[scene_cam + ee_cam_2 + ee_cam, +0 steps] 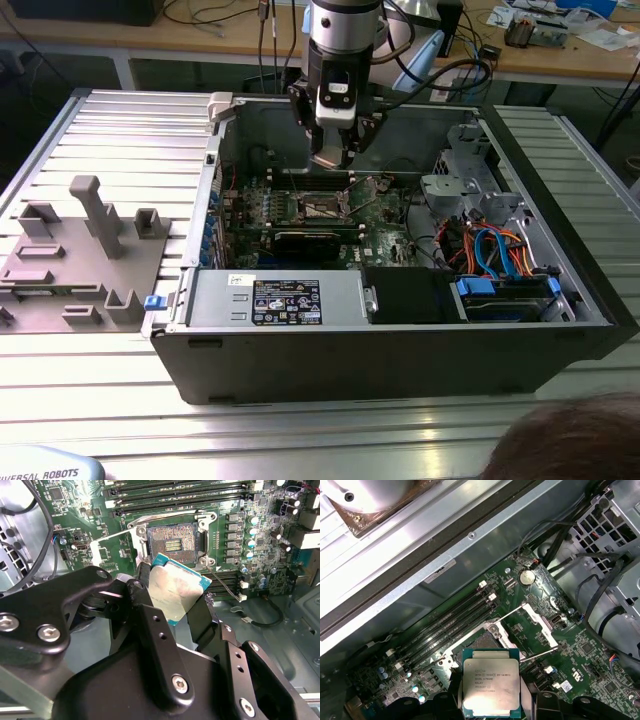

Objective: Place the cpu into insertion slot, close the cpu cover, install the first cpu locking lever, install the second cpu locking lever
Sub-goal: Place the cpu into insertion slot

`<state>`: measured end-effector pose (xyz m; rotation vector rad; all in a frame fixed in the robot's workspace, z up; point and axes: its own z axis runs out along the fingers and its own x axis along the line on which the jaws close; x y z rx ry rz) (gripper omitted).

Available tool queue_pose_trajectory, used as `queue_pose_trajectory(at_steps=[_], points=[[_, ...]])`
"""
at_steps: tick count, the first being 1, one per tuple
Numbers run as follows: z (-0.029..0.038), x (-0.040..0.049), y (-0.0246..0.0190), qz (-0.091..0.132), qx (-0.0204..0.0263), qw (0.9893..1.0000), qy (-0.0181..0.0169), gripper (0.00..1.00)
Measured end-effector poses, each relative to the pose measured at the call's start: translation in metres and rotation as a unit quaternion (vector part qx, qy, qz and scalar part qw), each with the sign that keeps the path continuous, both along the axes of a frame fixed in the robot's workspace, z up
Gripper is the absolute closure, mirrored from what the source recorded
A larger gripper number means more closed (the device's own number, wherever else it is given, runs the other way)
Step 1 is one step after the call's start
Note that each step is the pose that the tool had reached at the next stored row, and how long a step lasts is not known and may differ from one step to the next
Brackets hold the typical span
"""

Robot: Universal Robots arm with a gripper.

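1. Your gripper (pixel 333 150) hangs inside the open case (pixel 400 350), above the green board (pixel 385 225) in the exterior view.
2. Its fingers (pixel 144 587) are clamped on the cpu (pixel 175 587), 1 on each of 2 opposite edges. The dull silver top faces the cameras in both wrist views.
3. The cpu is in the air, tilted in the second wrist view, and not seated. In the first wrist view it overlaps the near edge of the slot (pixel 482 641).
4. The slot (pixel 174 540) is bare, and you can see its dark contact field uncovered inside the silvery frame.
5. The cover (pixel 540 625) stands swung up off the slot, to 1 side of it.
6. A thin lever (pixel 540 653) juts out beside the slot, away from the frame.
7. Long black memory slots (pixel 445 630) run along the slot's other side.
8. On the exterior view's left, a grey fixture plate (pixel 80 250) lies on the ribbed table (pixel 300 430). A person's head (pixel 570 440) shows at the lower edge on the exterior view's right.
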<state>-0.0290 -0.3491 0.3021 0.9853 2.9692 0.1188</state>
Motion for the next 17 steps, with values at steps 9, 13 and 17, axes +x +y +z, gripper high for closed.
queue_pose_trajectory(at_steps=[9, 13, 17], points=[[-0.0002, 0.0000, 0.0000, -0.003, -0.0002, 1.0000, 0.0000, 0.46], [-0.0003, 0.0000, 0.0000, -0.004, -0.0002, 1.0000, 0.0000, 0.46], [-0.0004, 0.0000, 0.0000, -0.007, -0.0002, 1.0000, 0.0000, 0.46]])
